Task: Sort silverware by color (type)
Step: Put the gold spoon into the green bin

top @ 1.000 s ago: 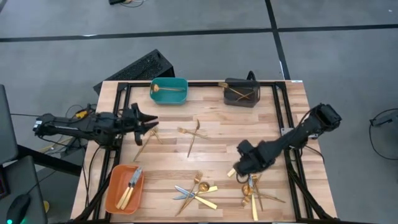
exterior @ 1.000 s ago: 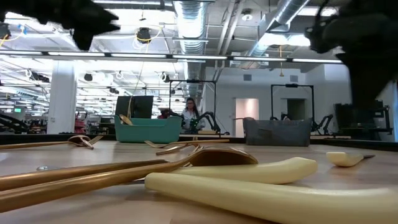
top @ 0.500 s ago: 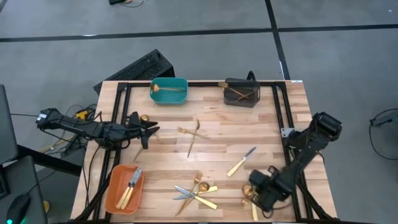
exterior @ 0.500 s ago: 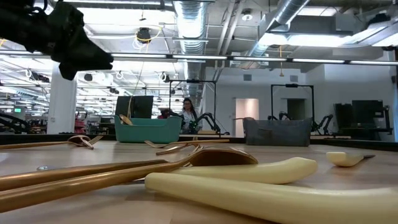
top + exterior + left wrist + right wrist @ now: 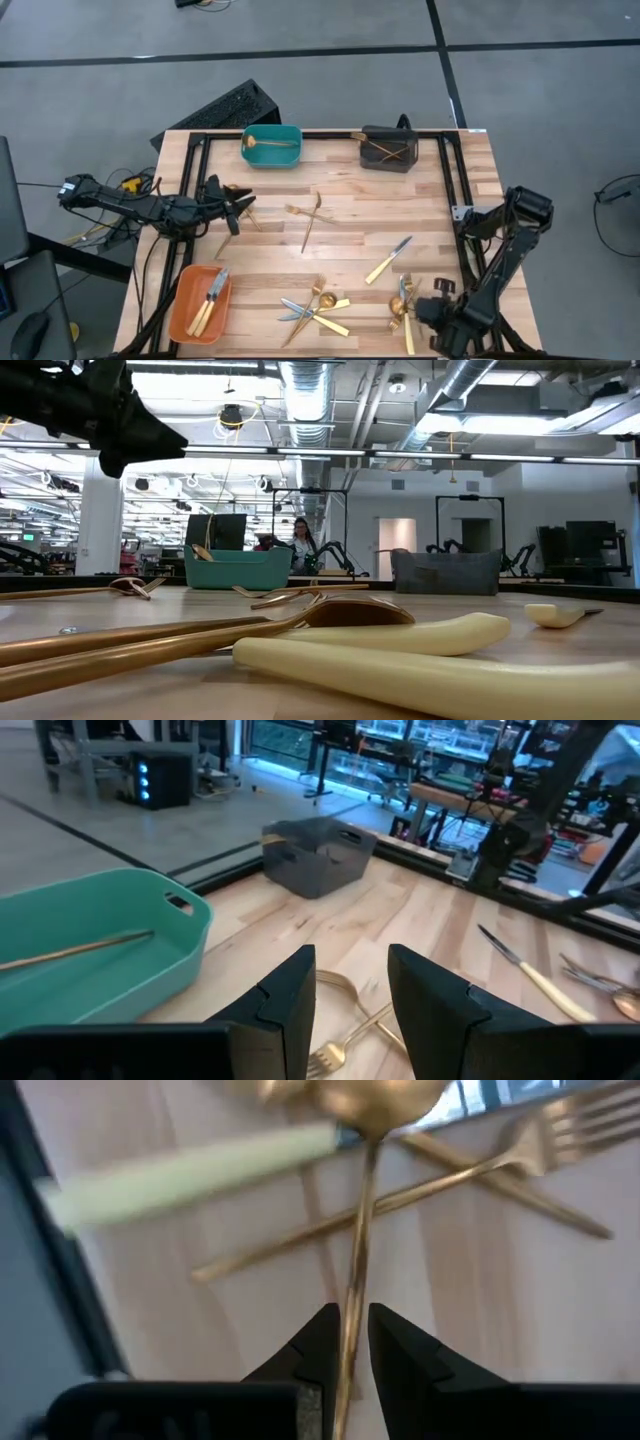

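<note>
Our right tool (image 5: 347,1342), nearly closed, seems to pinch the thin shiny gold spoon (image 5: 357,1230) mid-handle; it looks light, stiff, slippery. Left tool (image 5: 350,1005) half-open, empty.

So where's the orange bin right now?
In the high view the orange bin sits at the table's near left corner, with pale-handled knives lying inside it. The left pincer hovers farther up the same side, over loose gold cutlery.
</note>
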Robot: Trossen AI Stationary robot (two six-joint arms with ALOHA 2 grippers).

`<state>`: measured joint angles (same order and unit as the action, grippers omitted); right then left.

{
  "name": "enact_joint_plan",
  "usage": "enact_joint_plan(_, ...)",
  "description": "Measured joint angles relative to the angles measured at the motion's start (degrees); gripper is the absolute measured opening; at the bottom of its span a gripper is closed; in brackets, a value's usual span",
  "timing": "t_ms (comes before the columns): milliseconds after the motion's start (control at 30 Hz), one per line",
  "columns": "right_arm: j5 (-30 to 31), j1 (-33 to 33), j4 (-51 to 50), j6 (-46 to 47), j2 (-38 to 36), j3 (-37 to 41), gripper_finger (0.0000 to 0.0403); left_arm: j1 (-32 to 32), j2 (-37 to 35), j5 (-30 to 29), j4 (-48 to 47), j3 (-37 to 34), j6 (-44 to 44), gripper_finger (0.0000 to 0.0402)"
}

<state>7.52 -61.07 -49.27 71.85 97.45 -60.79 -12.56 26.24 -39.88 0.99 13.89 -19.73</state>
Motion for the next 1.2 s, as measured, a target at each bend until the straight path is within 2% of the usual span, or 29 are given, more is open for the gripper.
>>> enact_joint_plan(233, 0.18, 2.77, 0.82, -2.55, 6.14, -0.15, 0.0082, 0.00, 0.00, -0.67, 0.00, 0.00, 0.02, 0.0114)
enact_joint_plan(400, -2.83, 5.69, -1.26, -3.99, 7.52, -0.32, 0.0082, 0.00, 0.00, -1.13, 0.11, 0.15, 0.65, 0.0114)
enact_joint_plan(467, -3.52, 6.70, -2.81, -2.33, 6.90, -0.29, 0.0082, 0.03, -0.01, -1.48, 0.21, 0.17, 0.87, 0.0114)
enact_joint_plan(600, -1.23, 7.69, -7.98, 0.38, 3.89, 0.36, 0.0082, 0.04, -0.02, -1.53, 0.24, 0.20, 0.92, 0.0114)
enact_joint_plan(867, -3.26, 6.46, -5.43, 7.27, -2.01, 0.06, 0.0086, 0.04, -0.02, -2.55, 0.24, 0.22, 1.22, 0.0114)
enact_joint_plan(1000, -3.16, 4.63, -2.20, 9.80, -0.13, 0.08, 0.0118, 0.04, -0.17, -2.58, 0.23, 0.24, 2.44, 0.0114)
enact_joint_plan(1200, -3.40, 3.29, 3.17, 10.07, 2.95, 0.08, 0.0202, 0.04, -2.43, -3.03, 0.24, 0.26, 4.48, 0.0114)
